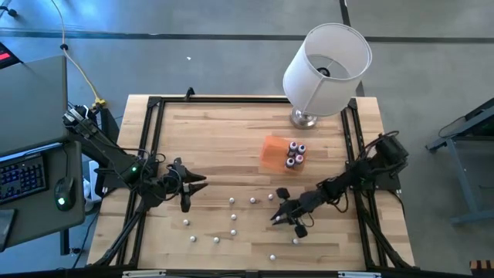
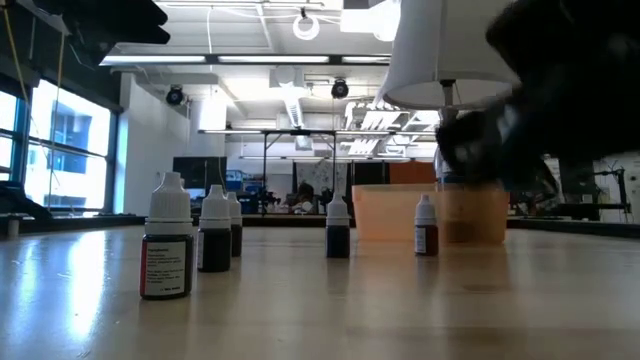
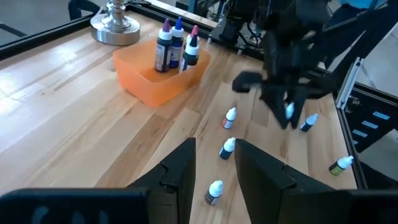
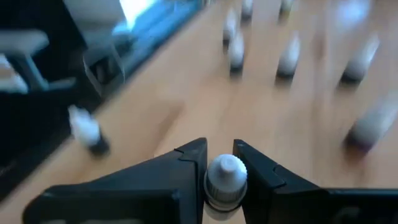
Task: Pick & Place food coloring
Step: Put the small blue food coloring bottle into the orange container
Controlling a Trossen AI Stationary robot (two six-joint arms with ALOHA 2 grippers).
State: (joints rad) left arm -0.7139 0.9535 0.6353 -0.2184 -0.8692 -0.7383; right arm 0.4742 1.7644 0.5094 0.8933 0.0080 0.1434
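above the tabletop (image 1: 231,147), the right pincer (image 4: 219,163) grips a food coloring bottle (image 4: 225,177) by its cap. best carried level to the orange tray (image 1: 272,151) and lowered beside the bottles there. the left pincer (image 3: 214,163) waits, slightly parted and empty.

Overhead view spans the table (image 1: 231,139); low view skims it; wrist views look closely across it.

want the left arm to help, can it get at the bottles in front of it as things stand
Probably yes: the left gripper is open and empty, and loose bottles stand on bare wood ahead with nothing between. The right gripper, holding a bottle, is farther off.
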